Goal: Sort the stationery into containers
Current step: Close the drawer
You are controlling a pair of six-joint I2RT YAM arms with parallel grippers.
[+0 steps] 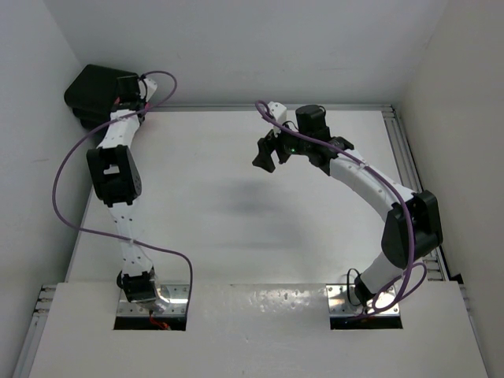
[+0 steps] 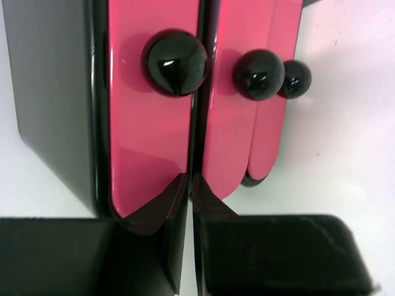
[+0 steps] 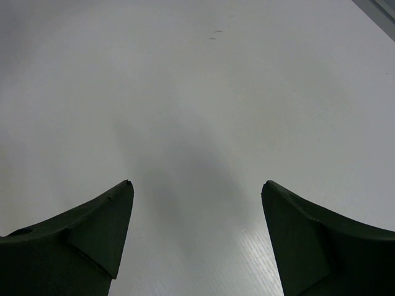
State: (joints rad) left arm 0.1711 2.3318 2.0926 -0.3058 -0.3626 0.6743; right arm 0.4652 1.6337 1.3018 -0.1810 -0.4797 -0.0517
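Observation:
The black cabinet (image 1: 98,90) stands at the table's far left corner. In the left wrist view its black side wall (image 2: 55,92) and three pink drawers show, all pushed in. The nearest drawer (image 2: 148,135) has a round black knob (image 2: 176,61). My left gripper (image 2: 191,180) is shut and empty, its tips right at the seam between the nearest drawer and the second drawer (image 2: 225,135), below the knobs. My right gripper (image 1: 268,150) hangs over the far middle of the table, open and empty (image 3: 197,185). No stationery shows in any view.
The white table (image 1: 236,220) is boxed in by white walls at the back and both sides. A metal rail (image 1: 402,150) runs along the right edge. Purple cables (image 1: 59,181) loop off both arms.

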